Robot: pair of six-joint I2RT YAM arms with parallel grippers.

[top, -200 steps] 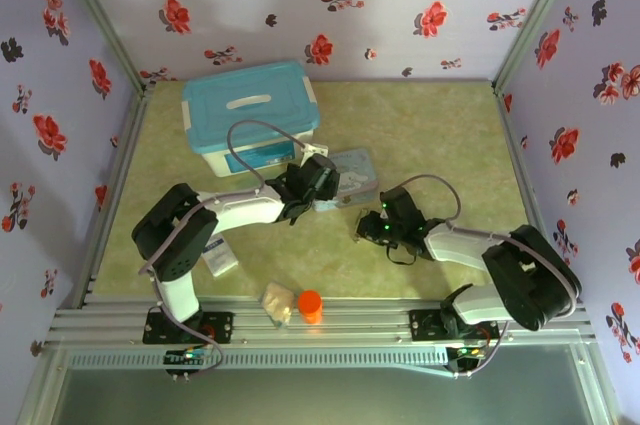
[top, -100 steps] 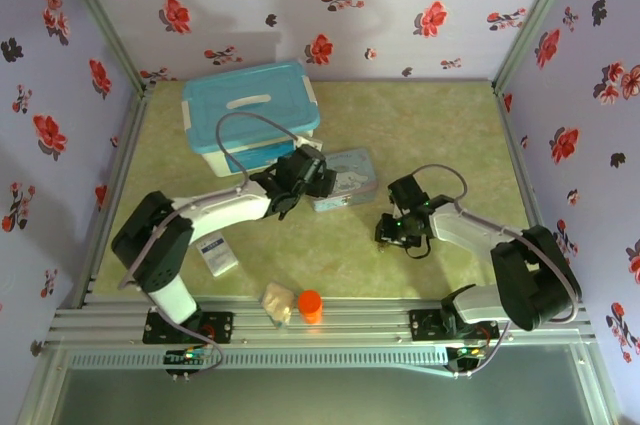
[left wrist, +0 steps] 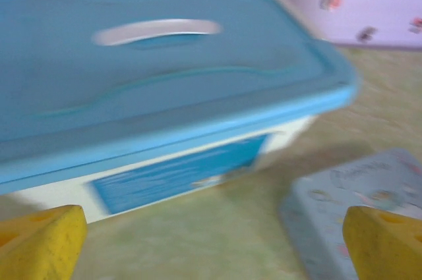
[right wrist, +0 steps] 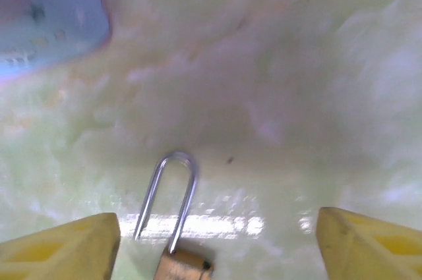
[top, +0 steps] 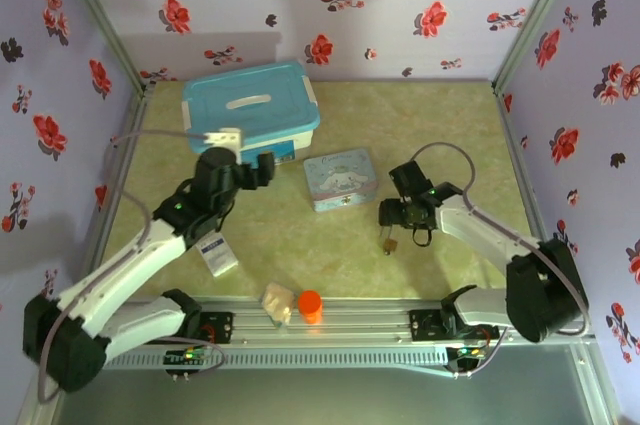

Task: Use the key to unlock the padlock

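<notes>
- Brass padlock, silvery shackle up, lies flat on the green desk just off the near right corner of the pale blue tin.
- Right tool hangs over it, fingers spread, gripping nothing.
- Left tool, left of the tin, is also released.

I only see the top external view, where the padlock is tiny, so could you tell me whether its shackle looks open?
Observer: In the right wrist view, one leg of the padlock's shackle enters the brass body; the other ends free beside it.
Operator: Thank you; is it gripped?
Observer: No, the right gripper is open, its yellow fingers wide apart with the padlock lying between them.
Operator: And the other arm?
Observer: The left gripper is open and empty, facing the blue-lidded box.
</notes>
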